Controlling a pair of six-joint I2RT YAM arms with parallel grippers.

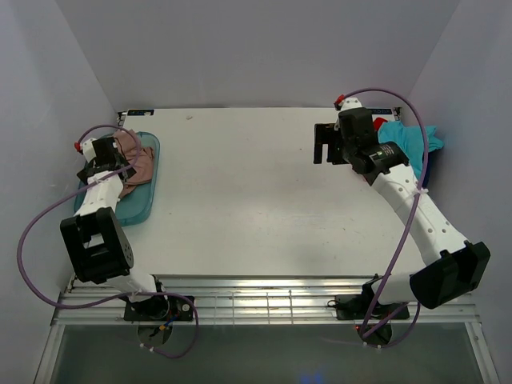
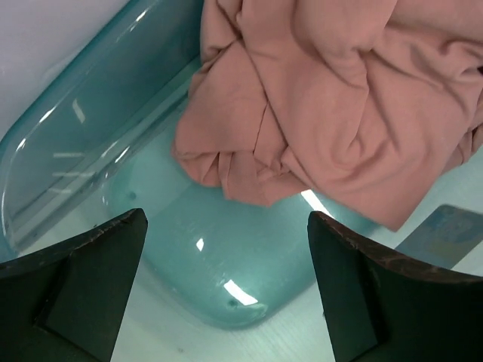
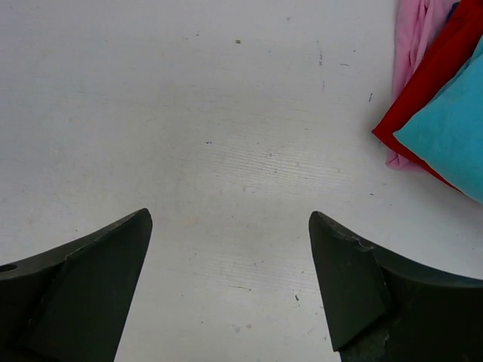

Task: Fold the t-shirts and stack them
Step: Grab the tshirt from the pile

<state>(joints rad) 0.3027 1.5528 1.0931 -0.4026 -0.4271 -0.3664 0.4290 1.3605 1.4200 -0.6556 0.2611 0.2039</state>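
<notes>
Left fingers spread wide, grasping nothing, poised over tray. Dusty-pink t-shirt lies crumpled in tray, just beyond fingertips and toward right finger. It is unfolded, so likely next pick.

Right fingers also released and empty, above bare surface. This probably keeps the folding area free.

Turquoise, red and pink tees are stacked beyond right finger, already folded.

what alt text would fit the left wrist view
A crumpled dusty-pink tee lies in a translucent teal tray, filling the upper right. The left gripper's two dark fingers frame the bottom corners, open and empty, above the tray's bare end.
</notes>
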